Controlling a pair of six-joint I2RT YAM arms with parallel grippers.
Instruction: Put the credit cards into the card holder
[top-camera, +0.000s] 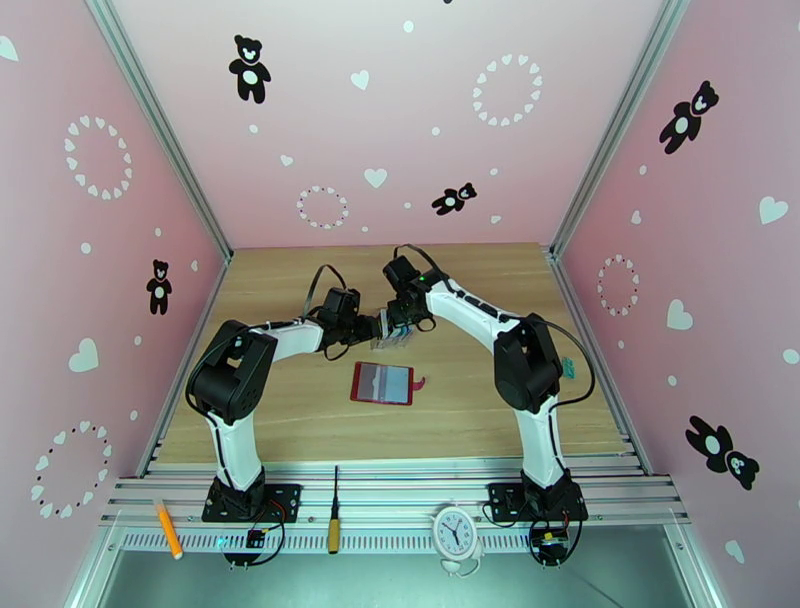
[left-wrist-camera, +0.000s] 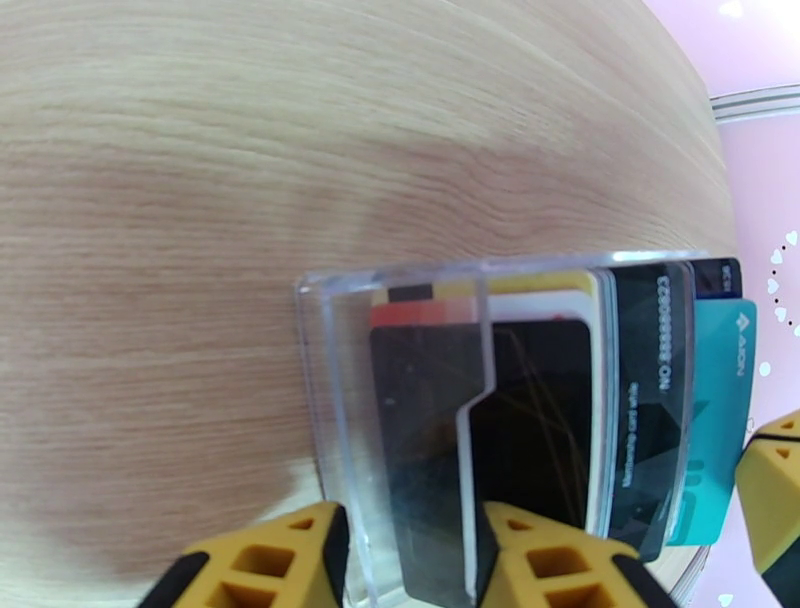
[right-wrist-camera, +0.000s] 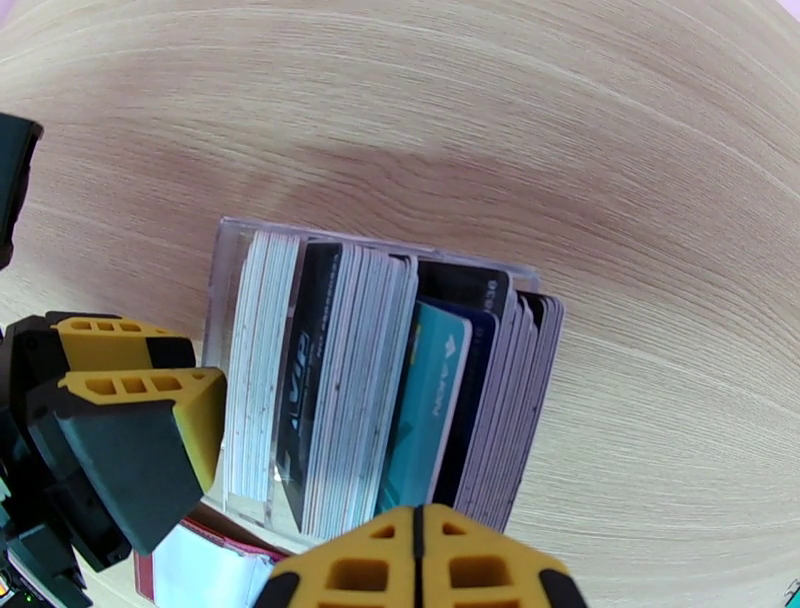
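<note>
My left gripper (left-wrist-camera: 405, 545) clamps 1 clear plastic rack (left-wrist-camera: 330, 330) of thin glossy credit cards (left-wrist-camera: 715, 400); my right gripper (right-wrist-camera: 420, 535) is closed. 1 dark-red card holder (top-camera: 382, 383) lies flat.

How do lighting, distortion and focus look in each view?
Top external: even light, sharp, barely any shadow on the table. Left wrist: wood grain bows from lens distortion; pale reflections haze the clear rack; near yellow fingers soft. Right wrist: same bowing; a broad shadow crosses the wood beyond the cards.
</note>
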